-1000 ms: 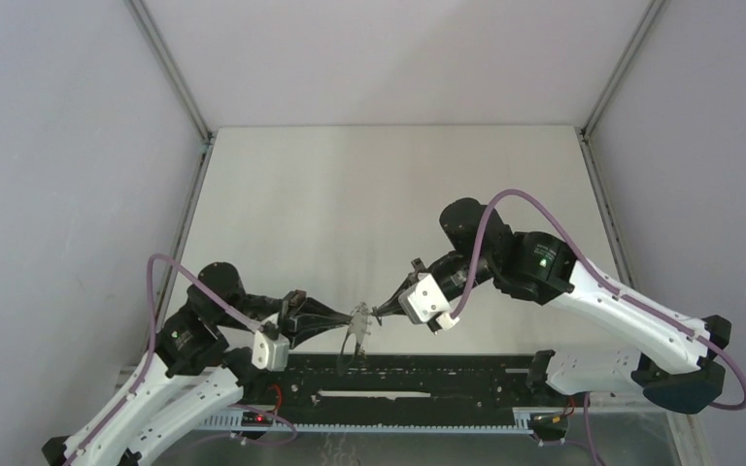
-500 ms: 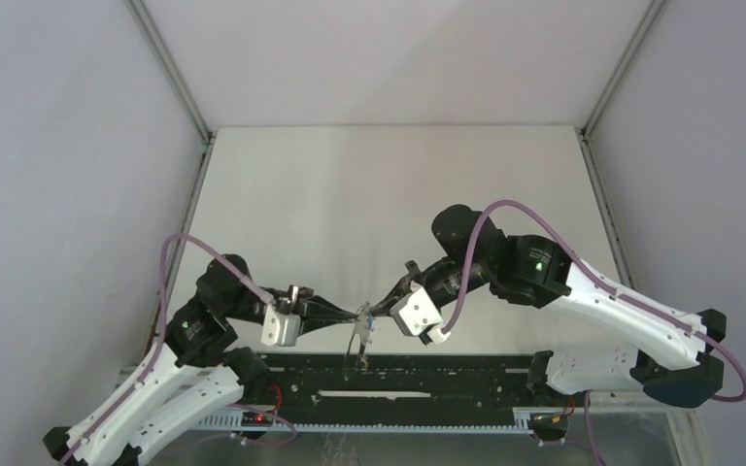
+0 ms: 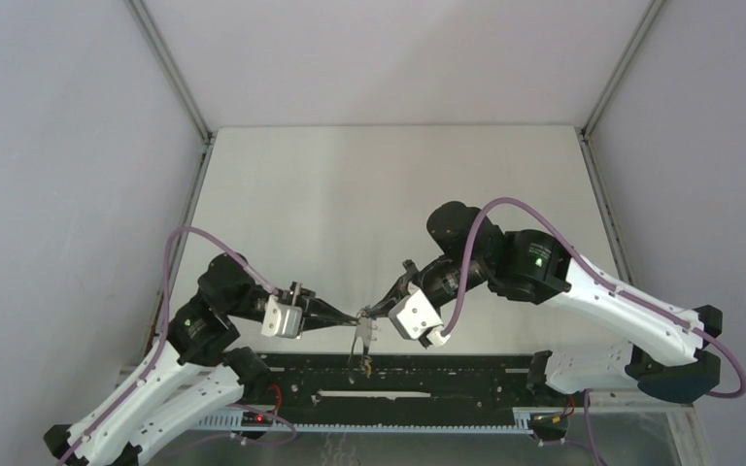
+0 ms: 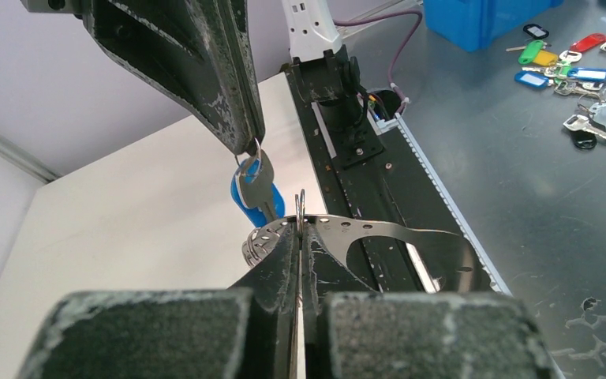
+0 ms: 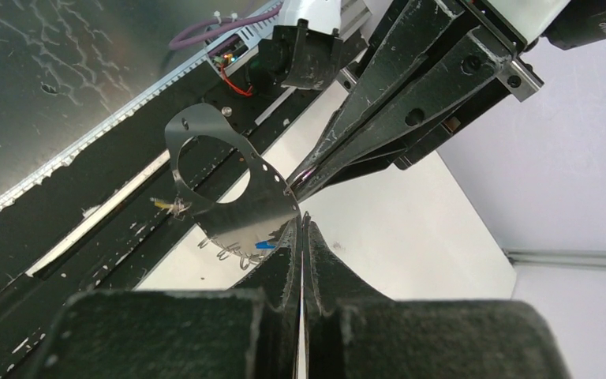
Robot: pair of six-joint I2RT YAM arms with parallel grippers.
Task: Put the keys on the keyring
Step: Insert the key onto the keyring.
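The keyring, a flat grey metal hoop with holes and small wire loops along one edge, hangs in the air between both grippers. It also shows in the left wrist view and the right wrist view. My left gripper is shut on the hoop's holed edge; it sits left of centre in the top view. My right gripper is shut on a small ring that carries the blue key, just beside the hoop. A yellow key tip shows at the hoop's low end.
A black rail runs along the table's near edge, right under the hanging keyring. Beyond it, on the grey bench, lie several spare keys with coloured tags and a blue bin. Grey walls enclose the white table.
The left wrist turned a little; the right wrist slid a little left and nearer. The fingertips stay together and the keyring hangs straighter below them.
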